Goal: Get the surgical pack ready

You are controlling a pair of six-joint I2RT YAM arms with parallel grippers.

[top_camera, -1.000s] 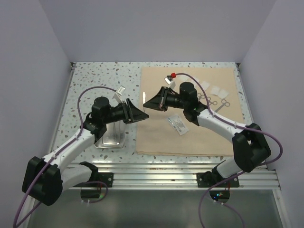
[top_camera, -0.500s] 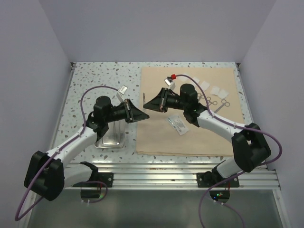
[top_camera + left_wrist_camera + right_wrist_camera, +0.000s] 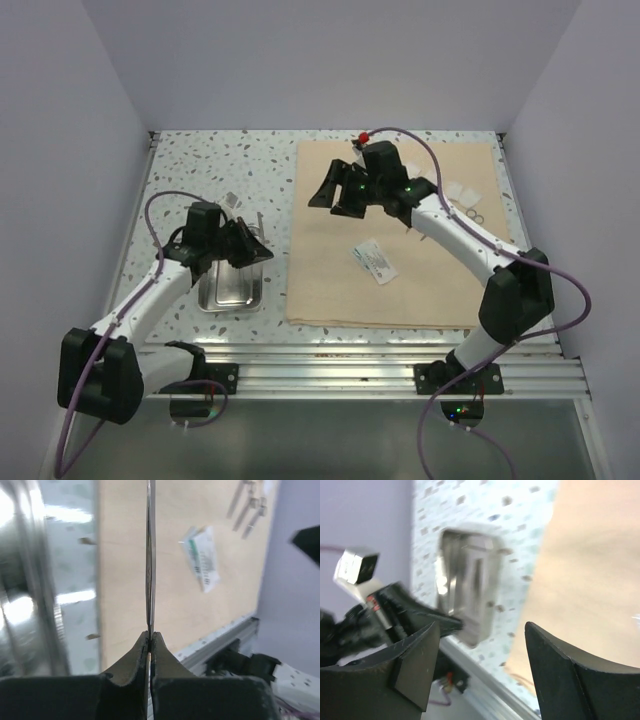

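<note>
My left gripper [image 3: 252, 244] [image 3: 150, 636] is shut on a thin metal instrument [image 3: 150, 555], seen edge-on; I cannot tell whether it is scissors or forceps. It hangs over the far right corner of the small steel tray [image 3: 228, 288] [image 3: 22, 580] [image 3: 467, 590]. My right gripper [image 3: 335, 196] [image 3: 482, 625] is open and holds nothing, raised over the beige cloth [image 3: 400, 295] [image 3: 125, 555] near its far left part. On the cloth lie the clear packet [image 3: 375, 260] [image 3: 202, 557], white gauze squares [image 3: 455, 190] and more metal instruments [image 3: 465, 215] [image 3: 245, 505].
The speckled tabletop [image 3: 200, 170] borders the cloth on the left. An aluminium rail [image 3: 400, 355] runs along the near edge. White walls [image 3: 70, 150] close in the sides and back.
My right gripper has let go of the instrument, opened and drawn back toward the far side. My left gripper shut on the instrument and carried it left, over the tray.
</note>
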